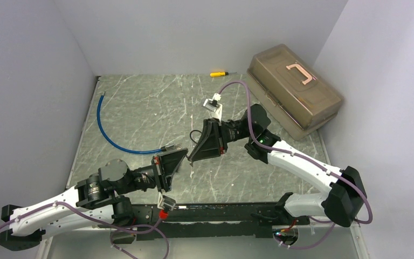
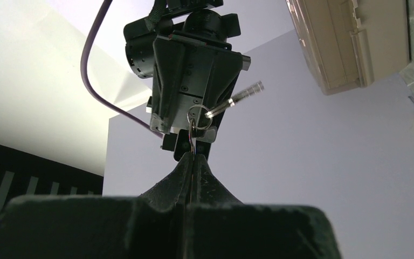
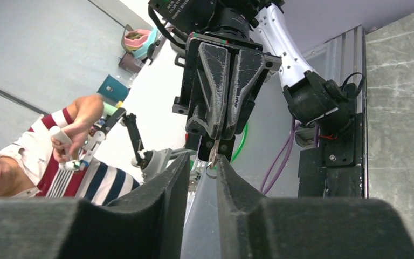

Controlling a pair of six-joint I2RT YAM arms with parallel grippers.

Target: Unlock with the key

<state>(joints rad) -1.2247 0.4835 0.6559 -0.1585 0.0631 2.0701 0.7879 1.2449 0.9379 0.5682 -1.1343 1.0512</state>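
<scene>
Two pincers meet: left pincer [image 2: 193, 159] pinches the key [image 3: 214, 153]; right pincer [image 3: 202, 162] stands spread around it.

I can't see the blade of the key [image 2: 193, 139], pinched inside the left gripper [image 2: 193, 159]; overhead, it's too small.

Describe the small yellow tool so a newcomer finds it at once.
Start at the tan plastic case in the far right corner. Just left of it, at the far edge of the marbled table, lies the small yellow tool. It alone is yellow, short and straight, unlike the long curved blue tube on the left.
</scene>
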